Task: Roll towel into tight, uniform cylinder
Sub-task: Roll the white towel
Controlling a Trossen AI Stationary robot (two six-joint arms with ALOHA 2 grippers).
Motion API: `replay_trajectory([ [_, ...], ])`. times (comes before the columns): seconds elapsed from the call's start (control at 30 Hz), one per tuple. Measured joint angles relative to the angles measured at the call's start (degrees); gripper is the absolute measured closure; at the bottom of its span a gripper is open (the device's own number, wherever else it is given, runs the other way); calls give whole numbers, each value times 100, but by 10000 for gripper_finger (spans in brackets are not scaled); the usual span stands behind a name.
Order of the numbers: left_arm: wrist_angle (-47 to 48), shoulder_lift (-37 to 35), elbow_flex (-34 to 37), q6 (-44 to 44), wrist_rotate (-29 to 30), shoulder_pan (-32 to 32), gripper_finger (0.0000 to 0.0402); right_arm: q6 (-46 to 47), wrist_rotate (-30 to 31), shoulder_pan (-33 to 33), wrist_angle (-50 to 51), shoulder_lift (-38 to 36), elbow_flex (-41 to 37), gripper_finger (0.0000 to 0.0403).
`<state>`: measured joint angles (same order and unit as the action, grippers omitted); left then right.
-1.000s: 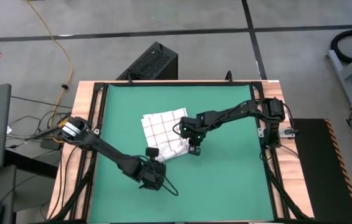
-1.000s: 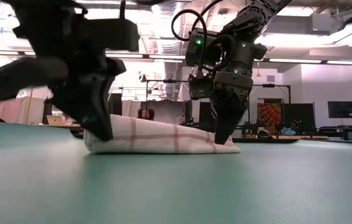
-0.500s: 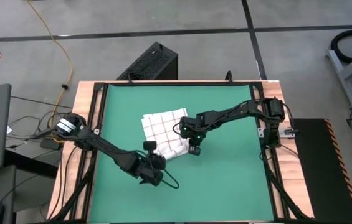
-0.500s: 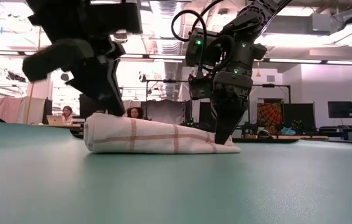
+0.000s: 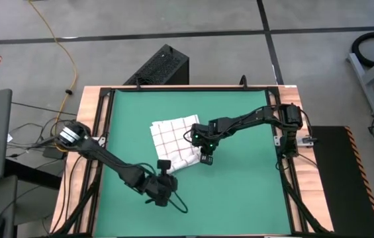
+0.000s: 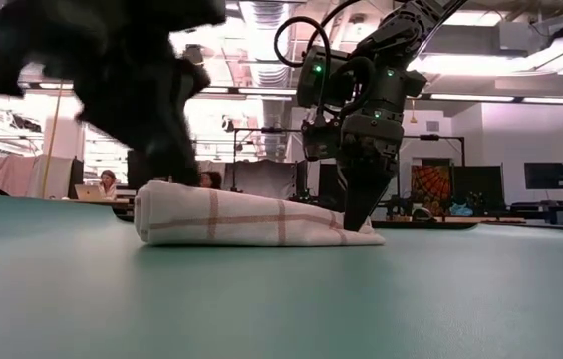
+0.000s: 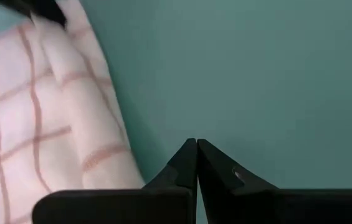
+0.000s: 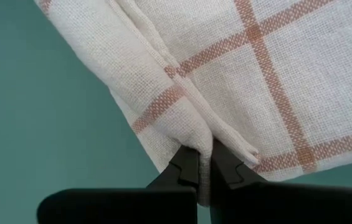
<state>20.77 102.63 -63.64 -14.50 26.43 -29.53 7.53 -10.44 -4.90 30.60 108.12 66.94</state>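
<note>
- High view: lay partly rolled on the green mat (image 5: 239, 192), the towel (image 5: 173, 140), a little toward the table's far left of centre. Sat at its near right corner, the right gripper (image 5: 206, 158), fingertips pressed down into the cloth edge. Hung just off the towel's near left end, over bare mat, the left gripper (image 5: 162, 165), apart from the cloth.
- Low view: stretched as a low roll across the mat (image 6: 281, 309), the towel (image 6: 251, 219), thicker at the end beside the left arm. Stood upright on the thin end, the right gripper (image 6: 358, 217), tips down at cloth level. Loomed dark and blurred above the thick end, the left arm (image 6: 132, 80), fingertips not made out there.
- Left wrist view: met tip to tip with nothing between them, the left gripper (image 7: 196, 144), over bare mat (image 7: 256, 74), with the towel (image 7: 45, 124) just beside and not touching.
- Right wrist view: pinched together on a folded edge of the towel (image 8: 225, 81), the right gripper (image 8: 204, 162), with cloth bunched between the two fingers and mat (image 8: 38, 124) off to one side.
</note>
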Motion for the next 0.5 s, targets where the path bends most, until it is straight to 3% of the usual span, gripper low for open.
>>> replay_trajectory([
  [0.5,864,153,17,-437,474,263,401,1,-1,2,4,0,2,384],
])
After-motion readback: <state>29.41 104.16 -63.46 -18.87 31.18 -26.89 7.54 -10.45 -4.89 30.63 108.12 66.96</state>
